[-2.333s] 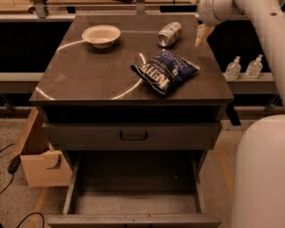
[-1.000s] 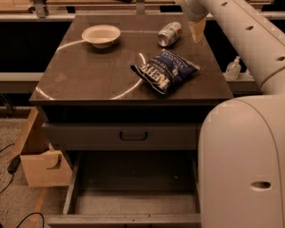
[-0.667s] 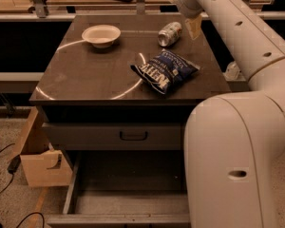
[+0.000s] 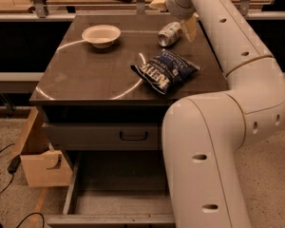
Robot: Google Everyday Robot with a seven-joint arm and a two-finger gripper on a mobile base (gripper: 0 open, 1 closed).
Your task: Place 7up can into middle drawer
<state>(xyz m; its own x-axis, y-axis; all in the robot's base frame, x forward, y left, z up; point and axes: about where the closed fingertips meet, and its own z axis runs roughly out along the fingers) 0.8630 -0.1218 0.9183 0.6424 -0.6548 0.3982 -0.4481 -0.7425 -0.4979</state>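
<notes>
The 7up can (image 4: 169,34) lies on its side on the dark cabinet top (image 4: 95,75), at the back right. My gripper (image 4: 189,27) hangs above and just behind the can; whether it touches the can I cannot tell. The white arm sweeps from the lower right up over the cabinet's right side. The middle drawer (image 4: 109,194) is pulled open at the bottom, with a bare grey floor; the arm hides its right part.
A dark blue crisp bag (image 4: 165,70) lies in front of the can. A white bowl (image 4: 101,35) sits at the back left. A shut drawer with a black loop handle (image 4: 133,136) is above the open one. A wooden box (image 4: 40,160) stands at the left on the floor.
The arm has swung leftward and closer to the camera, now covering more of the cabinet's right side. The gripper has moved left to above and just behind the can. The can, bag and bowl have not moved.
</notes>
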